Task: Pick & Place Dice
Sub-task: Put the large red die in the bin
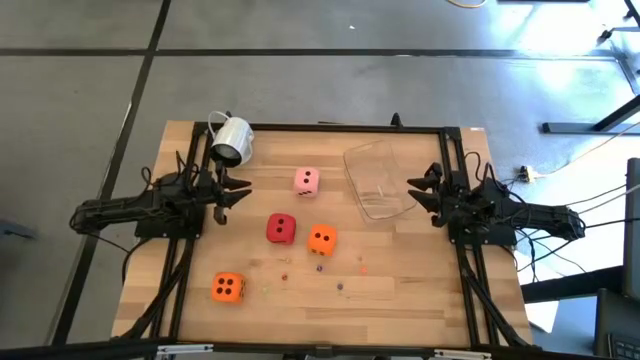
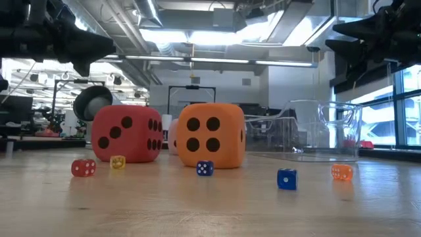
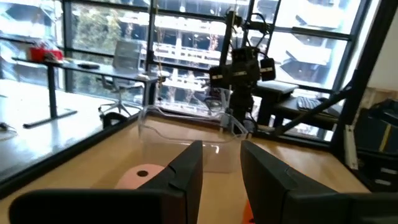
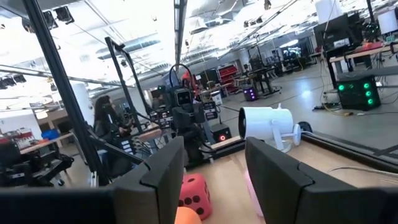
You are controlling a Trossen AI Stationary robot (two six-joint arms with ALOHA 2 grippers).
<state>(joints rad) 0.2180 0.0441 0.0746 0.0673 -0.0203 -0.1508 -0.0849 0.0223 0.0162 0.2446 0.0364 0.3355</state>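
Four dice rest flat on the wooden table (image 1: 400, 300): a pink one (image 1: 306, 180) toward the far side, a red one (image 1: 281, 228) and an orange one (image 1: 322, 240) in the middle, and a second orange one (image 1: 228, 288) near the front left. My left gripper (image 1: 236, 193) hovers at the table's left side, open and empty, well left of the pink die (image 3: 140, 176). At the right side my right gripper (image 1: 414, 190) hovers open and empty as well, level, facing the table's left side. Both sets of fingers show a bare gap in the wrist views.
A white mug (image 1: 232, 140) lies on its side at the far left. A clear plastic container (image 1: 378, 180) stands at the far right, close to my right gripper. Tiny coloured dice (image 2: 287, 178) are scattered between the big dice and the near edge.
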